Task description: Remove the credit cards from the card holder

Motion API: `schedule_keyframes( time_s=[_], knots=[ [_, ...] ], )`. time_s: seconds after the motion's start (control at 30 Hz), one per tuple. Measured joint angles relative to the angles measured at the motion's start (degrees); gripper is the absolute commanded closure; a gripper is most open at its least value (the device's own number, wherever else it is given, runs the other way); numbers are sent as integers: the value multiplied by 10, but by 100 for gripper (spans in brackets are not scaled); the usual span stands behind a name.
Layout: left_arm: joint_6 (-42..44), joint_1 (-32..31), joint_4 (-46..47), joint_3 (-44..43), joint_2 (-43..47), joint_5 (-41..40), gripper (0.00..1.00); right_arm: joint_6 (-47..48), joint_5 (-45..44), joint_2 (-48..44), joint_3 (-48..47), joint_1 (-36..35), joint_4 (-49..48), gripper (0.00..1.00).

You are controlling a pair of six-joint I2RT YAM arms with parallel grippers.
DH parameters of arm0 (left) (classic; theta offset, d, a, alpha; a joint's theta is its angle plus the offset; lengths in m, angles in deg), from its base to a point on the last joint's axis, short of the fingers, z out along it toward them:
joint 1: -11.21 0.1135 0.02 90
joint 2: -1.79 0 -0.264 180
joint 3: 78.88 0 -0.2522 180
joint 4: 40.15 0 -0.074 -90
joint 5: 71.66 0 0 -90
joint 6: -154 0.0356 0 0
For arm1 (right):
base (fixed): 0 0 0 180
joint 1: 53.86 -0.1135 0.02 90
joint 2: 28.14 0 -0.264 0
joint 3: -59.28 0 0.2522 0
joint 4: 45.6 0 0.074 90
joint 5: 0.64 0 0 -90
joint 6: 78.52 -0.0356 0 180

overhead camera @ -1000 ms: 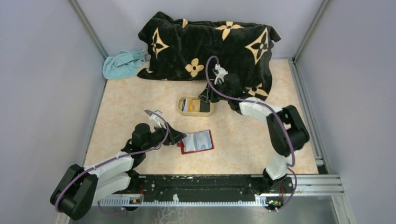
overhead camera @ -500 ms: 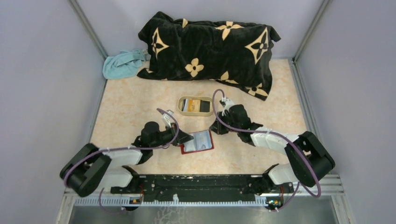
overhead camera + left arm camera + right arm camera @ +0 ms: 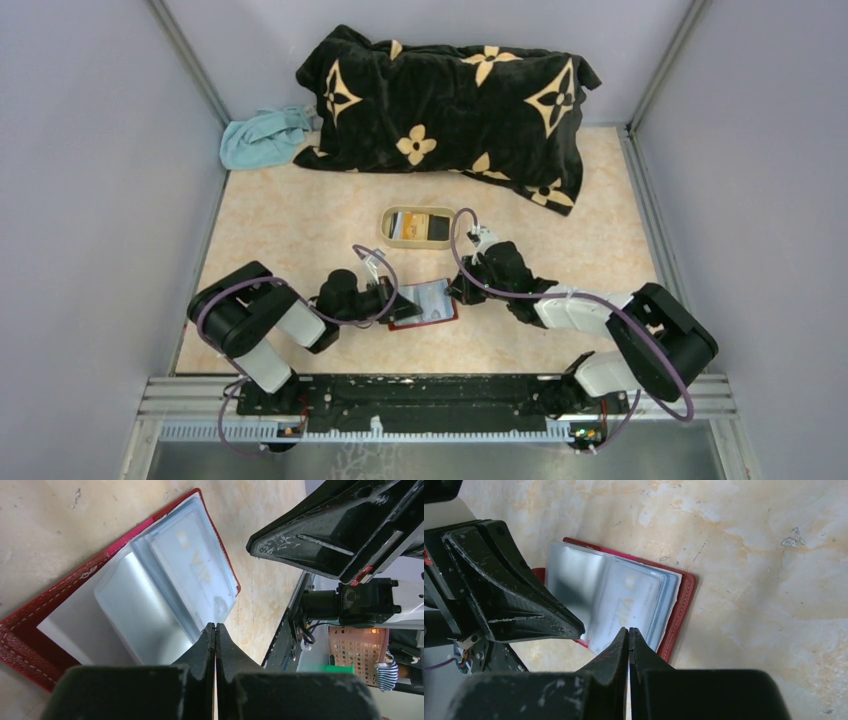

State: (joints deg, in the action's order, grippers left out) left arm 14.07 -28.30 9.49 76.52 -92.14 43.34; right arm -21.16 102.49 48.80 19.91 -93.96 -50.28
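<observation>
Card holder (image 3: pixel 425 303) open flat on counter (image 3: pixel 600 200), centre-front. Pale VIP card (image 3: pixel 195 567) in clear sleeve, not yet out. Other cards (image 3: pixel 422 227) (black, orange) lie in beige tray (image 3: pixel 388 228) just behind. Left gripper (image 3: pixel 215 630) and right gripper (image 3: pixel 628 632) both pinched shut, empty, left tips over holder's middle, right tips at its right edge (crowded). Bare counter to right; front rail (image 3: pixel 430 385) near.

From above, the card holder (image 3: pixel 430 305) lies partly hidden under the left gripper (image 3: pixel 396 302) and right gripper (image 3: pixel 457 292). The credit cards (image 3: pixel 425 228) in the beige tray (image 3: pixel 386 228) can be told apart by colour. A sleeved card (image 3: pixel 634 605) is blurred in both wrist views.
</observation>
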Motion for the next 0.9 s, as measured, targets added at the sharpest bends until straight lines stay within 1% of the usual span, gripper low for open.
schedule_keyframes(
  time_s=[0.37,0.6,0.8,0.83,0.9],
  knots=[
    [-8,0,48,10,-56,-1,100,-10,1,59,16,-6,-50,100],
    [-11,0,68,10,-72,-1,100,-11,1,72,16,-7,-73,99],
    [-11,0,79,10,-80,-1,100,-19,6,81,16,-7,-93,68],
    [-11,0,80,10,-82,-1,100,-21,7,81,16,-8,-96,65],
    [-13,0,82,10,-84,-1,100,-23,11,81,16,-9,-101,63]
  ],
)
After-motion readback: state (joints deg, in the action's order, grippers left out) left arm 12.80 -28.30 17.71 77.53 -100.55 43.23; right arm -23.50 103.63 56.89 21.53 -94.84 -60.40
